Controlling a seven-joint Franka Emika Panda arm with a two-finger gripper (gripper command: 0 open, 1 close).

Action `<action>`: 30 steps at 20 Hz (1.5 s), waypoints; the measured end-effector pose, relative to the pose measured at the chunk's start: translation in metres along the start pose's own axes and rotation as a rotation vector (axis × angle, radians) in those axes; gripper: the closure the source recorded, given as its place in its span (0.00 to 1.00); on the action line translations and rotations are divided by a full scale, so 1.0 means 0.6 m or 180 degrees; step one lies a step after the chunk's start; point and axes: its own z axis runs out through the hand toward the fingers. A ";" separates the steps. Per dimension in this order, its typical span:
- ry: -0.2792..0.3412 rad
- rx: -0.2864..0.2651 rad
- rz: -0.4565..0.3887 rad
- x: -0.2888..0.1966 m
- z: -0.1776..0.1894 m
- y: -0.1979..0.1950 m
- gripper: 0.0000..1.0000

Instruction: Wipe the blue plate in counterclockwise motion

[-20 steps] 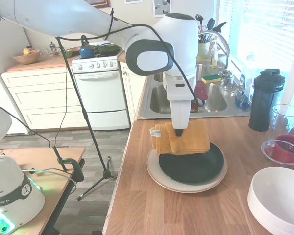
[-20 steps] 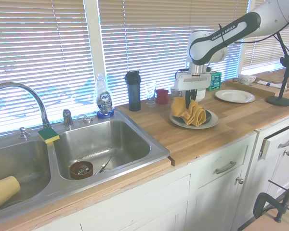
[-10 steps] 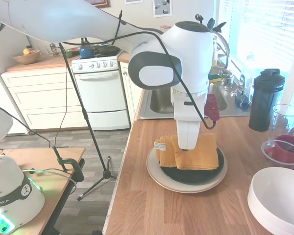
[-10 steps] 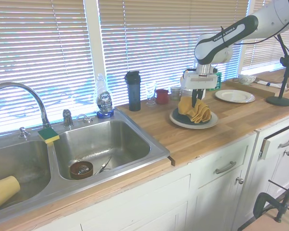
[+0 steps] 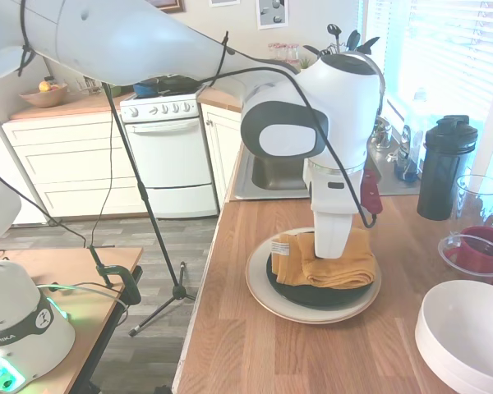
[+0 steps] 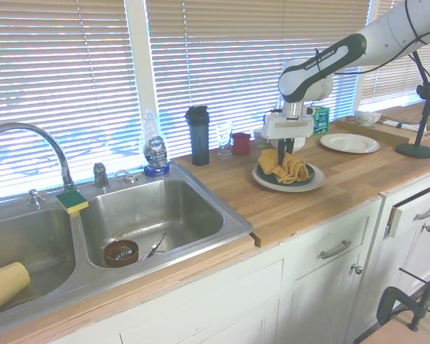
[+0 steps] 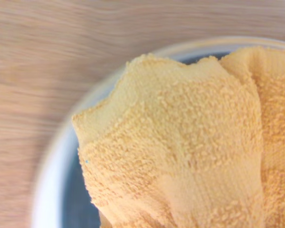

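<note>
Round glossy dark blue plate [image 5: 289, 289] sits nested on the larger cream plate [image 5: 264, 301], wooden countertop [image 5: 255, 353] beneath. Gripper [image 6: 284, 153] is closed on the folded orange terry cloth [image 5: 337, 264], pressing it onto the plate. Advice: steady downward pressure, sweep counterclockwise inside the rim, so the stack doesn't slide.

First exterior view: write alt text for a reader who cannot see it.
A white robot arm presses a folded yellow towel onto the blue plate, which sits on a larger cream plate on a wooden counter. A white bowl stands nearby.
</note>
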 end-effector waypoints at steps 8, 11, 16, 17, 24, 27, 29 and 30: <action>0.0126 -0.0039 -0.0197 -0.072 0.006 -0.047 1.00; 0.0182 0.0031 -0.0200 -0.087 0.005 -0.023 1.00; 0.0241 0.0099 -0.0168 -0.101 0.000 0.045 1.00; 0.0238 0.0100 -0.0157 -0.099 0.000 0.058 1.00; 0.0171 0.0119 -0.0015 -0.055 0.004 0.109 1.00; 0.0118 0.0114 0.0063 -0.031 0.011 0.121 1.00; 0.0071 0.0104 0.0120 -0.012 0.014 0.125 1.00; 0.0053 0.0097 0.0151 0.001 0.015 0.125 1.00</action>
